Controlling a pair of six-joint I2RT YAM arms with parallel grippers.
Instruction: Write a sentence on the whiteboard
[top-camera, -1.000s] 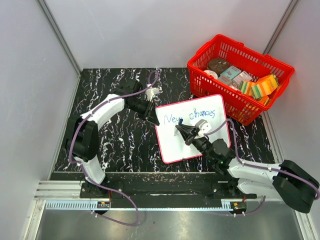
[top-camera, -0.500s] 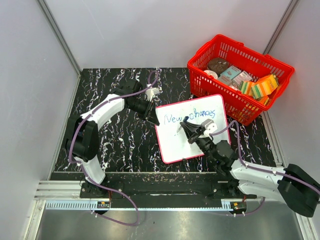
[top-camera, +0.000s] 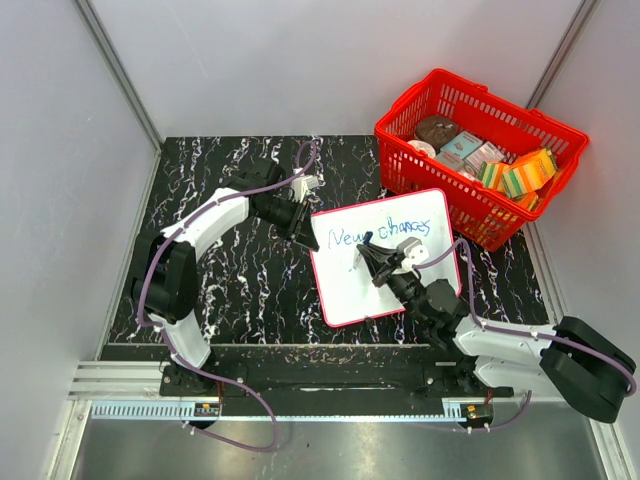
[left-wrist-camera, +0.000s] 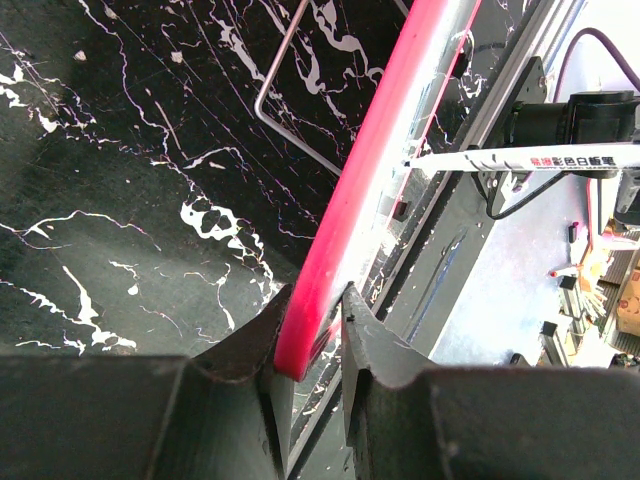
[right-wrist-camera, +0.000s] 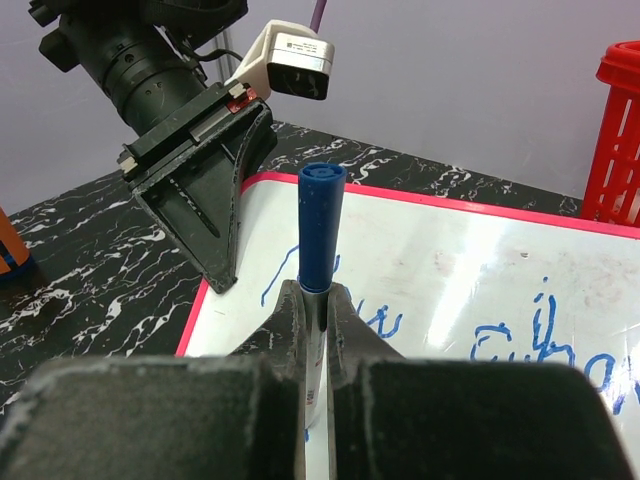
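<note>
The whiteboard (top-camera: 350, 290), white with a thin red rim, stands propped at a slant on the black marble table right of centre. The sentence (top-camera: 380, 232) reads "New chances" in blue along its far part. My left gripper (top-camera: 303, 228) is shut on the board's left rim, and the left wrist view shows the red rim (left-wrist-camera: 370, 170) pinched between the jaws (left-wrist-camera: 310, 330). My right gripper (top-camera: 372, 262) is shut on a blue-ended marker (right-wrist-camera: 320, 225) held upright over the board (right-wrist-camera: 480, 260), just below "New" (right-wrist-camera: 370, 320). I cannot see whether the marker's lower end touches the board.
A red basket (top-camera: 400, 150) full of small packages stands at the back right, its near corner touching the board's far right corner. A wire stand (left-wrist-camera: 285, 110) shows under the board's edge. Grey walls close in the table on three sides.
My right gripper has carried the marker a little up the board toward "New", first right, then slightly back left. The left gripper and the board have not moved.
</note>
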